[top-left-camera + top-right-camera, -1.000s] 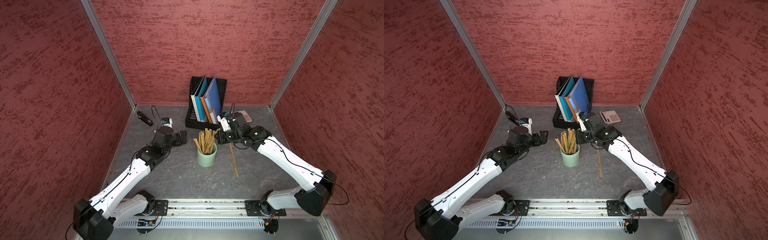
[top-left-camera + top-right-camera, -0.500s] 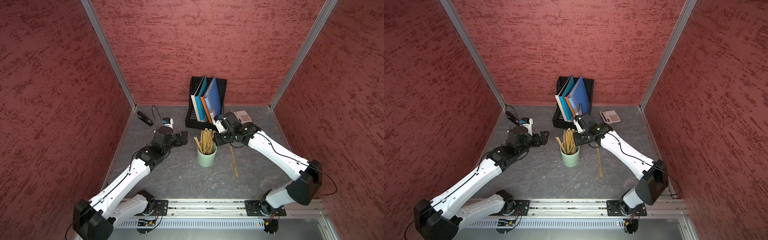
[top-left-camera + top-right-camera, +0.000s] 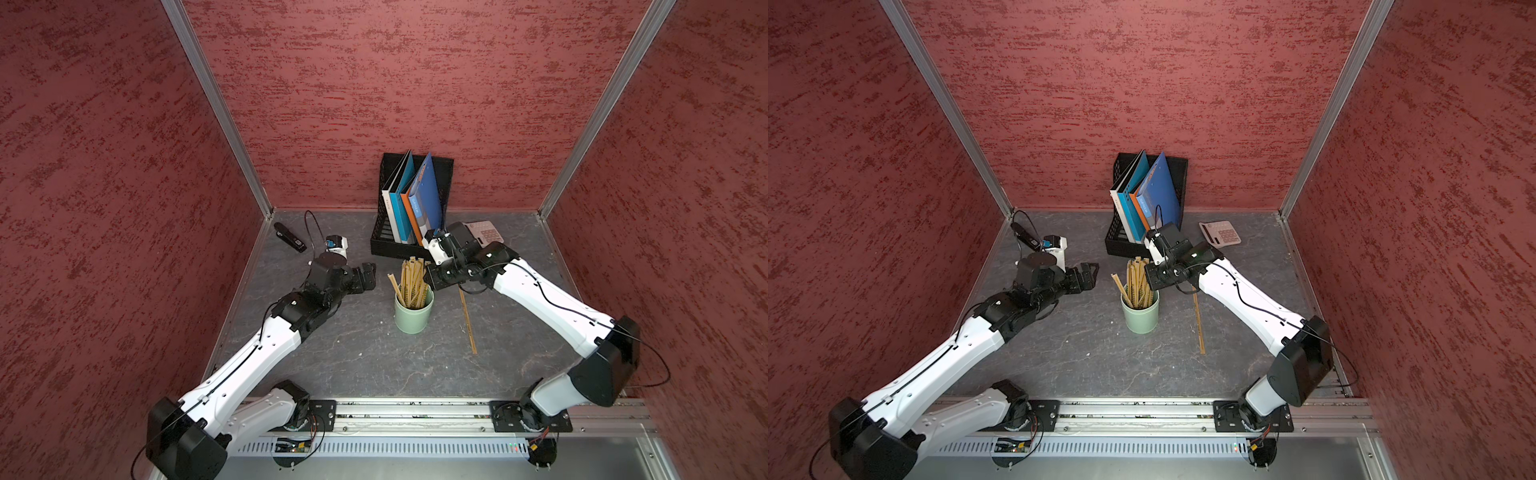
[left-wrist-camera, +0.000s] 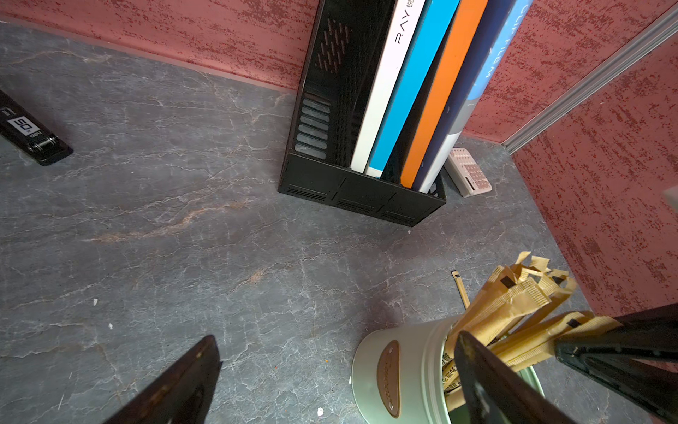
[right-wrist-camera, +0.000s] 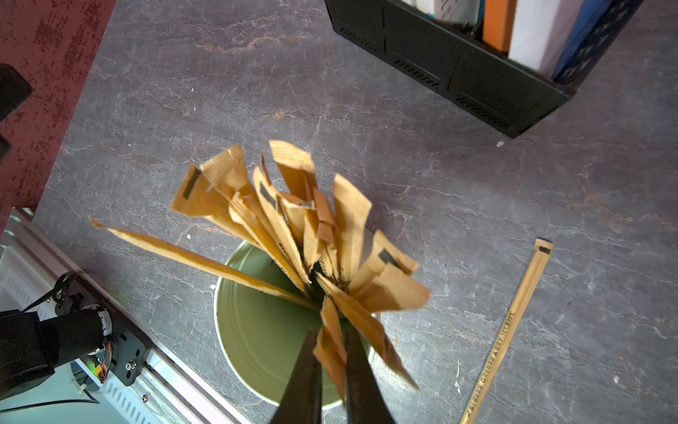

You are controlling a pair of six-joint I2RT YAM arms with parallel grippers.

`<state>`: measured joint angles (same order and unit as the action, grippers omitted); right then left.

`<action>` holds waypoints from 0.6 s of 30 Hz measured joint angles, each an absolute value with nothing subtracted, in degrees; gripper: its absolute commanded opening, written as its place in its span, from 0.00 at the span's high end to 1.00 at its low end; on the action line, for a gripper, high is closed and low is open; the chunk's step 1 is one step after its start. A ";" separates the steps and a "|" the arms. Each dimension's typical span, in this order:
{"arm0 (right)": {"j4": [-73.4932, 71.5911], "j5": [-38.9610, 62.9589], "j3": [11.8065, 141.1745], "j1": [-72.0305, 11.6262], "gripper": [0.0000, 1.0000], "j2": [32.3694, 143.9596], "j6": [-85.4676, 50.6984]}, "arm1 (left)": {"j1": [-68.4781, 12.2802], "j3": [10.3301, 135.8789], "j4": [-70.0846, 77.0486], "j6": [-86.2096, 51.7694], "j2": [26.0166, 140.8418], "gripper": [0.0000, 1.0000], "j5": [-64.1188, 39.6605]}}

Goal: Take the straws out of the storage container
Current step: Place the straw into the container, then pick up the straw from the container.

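Right gripper (image 5: 332,332) hovering over storage container (image 3: 413,320) rim at 1 o'clock, jaws standing narrowly apart, one straw end sitting between fingers (image 5: 361,374); pinching or merely flanking: cannot tell. Left gripper (image 3: 368,276) hanging at 10 o'clock of container, jaws spread wide, holding nothing. Container standing mid-table (image 3: 353,357), at 6 o'clock from file holder (image 3: 446,178). Progress judged early: single removed straw (image 3: 468,322) lying on table at 3 o'clock of container; bundle of straws (image 3: 411,280) standing inside, awaiting removal.
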<state>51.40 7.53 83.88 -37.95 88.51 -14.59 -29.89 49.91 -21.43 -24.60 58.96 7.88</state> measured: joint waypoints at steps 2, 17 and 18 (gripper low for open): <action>51.27 7.81 83.72 -37.95 0.85 88.51 -14.76 | -29.89 49.91 -21.43 -24.60 58.96 0.00 7.88; 50.00 10.11 79.68 -37.95 0.95 88.29 -16.78 | -29.89 49.91 -21.43 -24.60 58.96 0.00 7.92; 49.93 10.13 79.68 -37.95 0.96 88.25 -16.75 | -29.89 49.91 -21.43 -24.60 58.96 0.00 7.92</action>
<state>49.93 10.13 79.68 -37.95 88.25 -16.75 -29.89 49.91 -21.43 -24.60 58.96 7.92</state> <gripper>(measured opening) 0.053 0.996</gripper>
